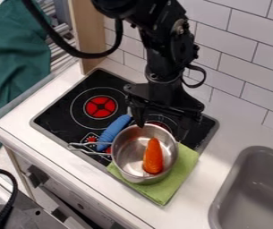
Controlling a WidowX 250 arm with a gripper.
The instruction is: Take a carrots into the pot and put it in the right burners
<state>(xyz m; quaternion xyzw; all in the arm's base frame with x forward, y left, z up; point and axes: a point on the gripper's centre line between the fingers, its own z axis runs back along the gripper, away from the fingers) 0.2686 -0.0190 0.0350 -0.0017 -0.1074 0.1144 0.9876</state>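
Carrot (153,156): cradled in the metal pot (121,162), below the jaws (164,127); likely firm and light, and best left there for the carry.
Jaws: spread apart, nothing gripped.
Pot: judged stiff, slick-walled and easily tipped; best pinched at the rim nearest the jaws.
Right burner (167,127): seen beneath the jaws, where a level set-down is called for.

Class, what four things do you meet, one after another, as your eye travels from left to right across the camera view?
Dark green cloth → left red burner → orange carrot → grey sink.
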